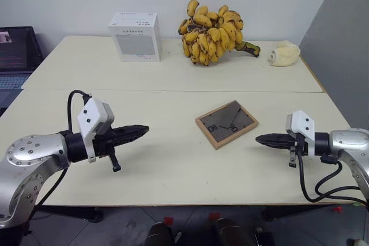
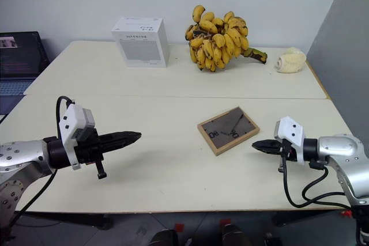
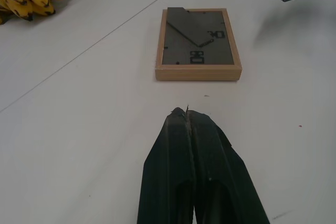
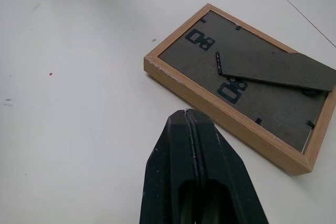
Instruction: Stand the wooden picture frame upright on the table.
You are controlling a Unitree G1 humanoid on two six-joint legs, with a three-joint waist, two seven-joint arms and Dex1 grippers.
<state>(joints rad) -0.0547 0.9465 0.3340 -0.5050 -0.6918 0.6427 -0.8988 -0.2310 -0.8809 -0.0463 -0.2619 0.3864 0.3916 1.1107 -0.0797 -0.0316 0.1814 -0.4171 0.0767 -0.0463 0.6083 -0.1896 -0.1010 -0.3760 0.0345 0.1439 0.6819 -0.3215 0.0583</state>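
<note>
We are seeing the wooden picture frame (image 1: 226, 123) lying flat, back panel up, on the tabletop (image 1: 173, 159), between the two pincers and touching neither. The left pincer (image 1: 145, 129) is hovering well to one side, fingers pressed together, gripping nothing; the right pincer (image 1: 259, 138), likewise closed and empty, is pointing at the frame from just beside it. The right wrist view is revealing the stand flap (image 4: 275, 71) folded against the back.
</note>
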